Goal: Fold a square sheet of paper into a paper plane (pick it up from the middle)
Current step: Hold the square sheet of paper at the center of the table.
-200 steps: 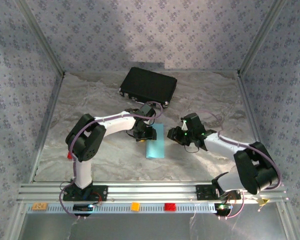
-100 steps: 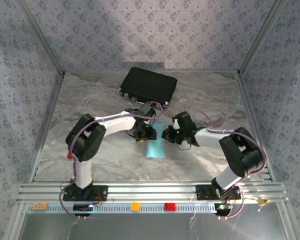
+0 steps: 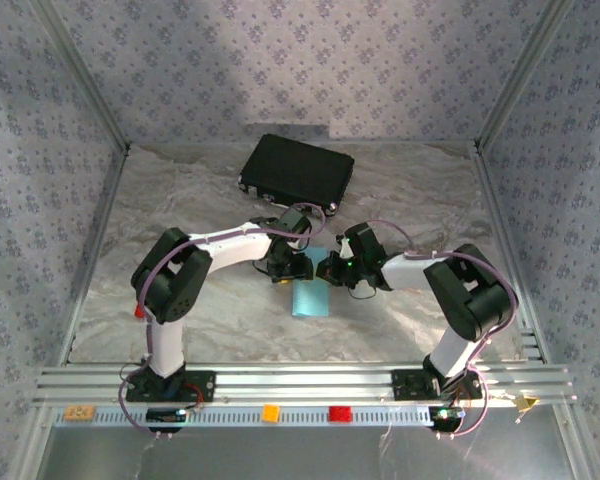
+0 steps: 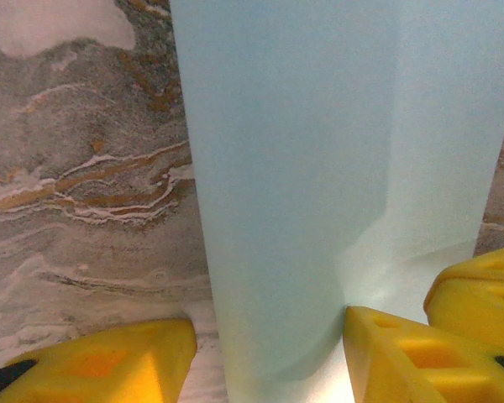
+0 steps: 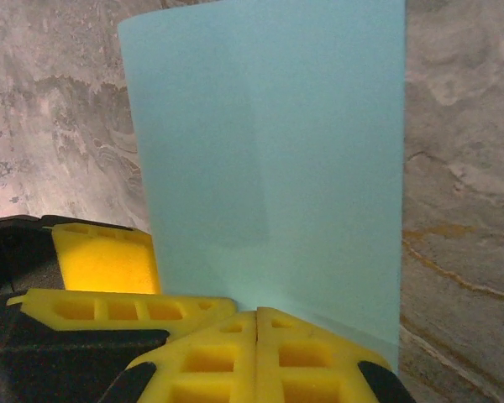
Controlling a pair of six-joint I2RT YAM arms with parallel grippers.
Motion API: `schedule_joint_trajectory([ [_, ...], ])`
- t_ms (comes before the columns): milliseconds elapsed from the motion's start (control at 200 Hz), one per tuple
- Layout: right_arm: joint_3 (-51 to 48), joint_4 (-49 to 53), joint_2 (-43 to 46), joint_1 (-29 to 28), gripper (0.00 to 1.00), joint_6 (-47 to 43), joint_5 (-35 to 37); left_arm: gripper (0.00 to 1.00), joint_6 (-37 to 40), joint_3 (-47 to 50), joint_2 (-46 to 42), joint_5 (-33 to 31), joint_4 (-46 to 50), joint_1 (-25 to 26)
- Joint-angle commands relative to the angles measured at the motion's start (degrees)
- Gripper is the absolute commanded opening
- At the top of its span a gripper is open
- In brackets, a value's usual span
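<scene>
The folded light blue sheet of paper (image 3: pixel 310 296) lies mid-worktop (image 3: pixel 200 200) between both arms. The left pincer (image 4: pixel 269 336) is released and straddles it. The right pincer (image 5: pixel 256 323) is clenched, tips against it. Sideways drag could skew the crease or crumple the sheet.

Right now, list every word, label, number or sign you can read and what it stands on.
Nothing is readable.
The sheet of paper: blank.
The black case: no legible marking.
The coloured tags on the front rail: too small to read.
</scene>
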State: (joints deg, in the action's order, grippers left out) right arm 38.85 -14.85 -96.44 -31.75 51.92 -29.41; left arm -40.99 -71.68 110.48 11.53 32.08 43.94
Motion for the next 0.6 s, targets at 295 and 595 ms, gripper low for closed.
schedule_joint_trajectory([
  [295,-2.3,2.5,-3.8,0.4,0.00,-2.4,1.6,0.53,0.9,3.0,6.6,-2.4,-4.3,0.4],
  [595,-0.5,12.7,-2.6,4.4,0.00,-12.5,0.3,0.57,-1.6,2.1,-2.4,-0.5,-4.8,0.3],
])
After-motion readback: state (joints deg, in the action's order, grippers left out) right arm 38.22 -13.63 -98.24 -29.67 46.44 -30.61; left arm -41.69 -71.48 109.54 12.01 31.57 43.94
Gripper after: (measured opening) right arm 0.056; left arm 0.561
